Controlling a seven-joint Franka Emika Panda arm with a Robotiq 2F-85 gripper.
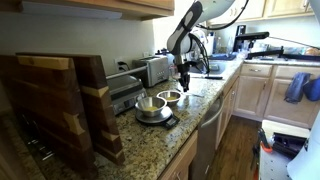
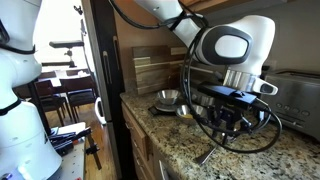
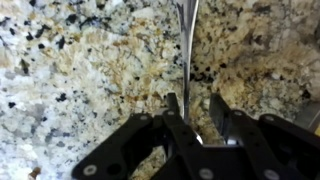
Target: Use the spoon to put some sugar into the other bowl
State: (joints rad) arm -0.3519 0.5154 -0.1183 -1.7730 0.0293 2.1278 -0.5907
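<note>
**1. Gripper** (image 3: 193,108): Robotiq two-finger type. The fingers were parted with nothing clasped. It sat low over the counter, one finger on either side of the spoon handle, the jaws wider than the handle.

**2. Spoon** (image 3: 187,45): It lay flat on the countertop, not yet lifted, with the handle running straight away from the gripper. The scoop end was out of the wrist view. It was judged to be light, stiff, slim, smooth metal. Lying low against hard stone, it was apt to skate or pivot when pinched. It was best taken across the handle, near mid-length, with the fingers square to it so a loaded scoop would not droop.

**3. Countertop** (image 3: 70,70): speckled granite, hard and level.

**4. Bowl** (image 1: 150,105): metal, on a dark base, near the gripper. The contents were too small to tell.

**5. Second bowl** (image 1: 171,96): metal, just beside the first. Whether the two touched could not be told.

**6. Toaster** (image 1: 152,70): behind the bowls, toward the wall.
</note>
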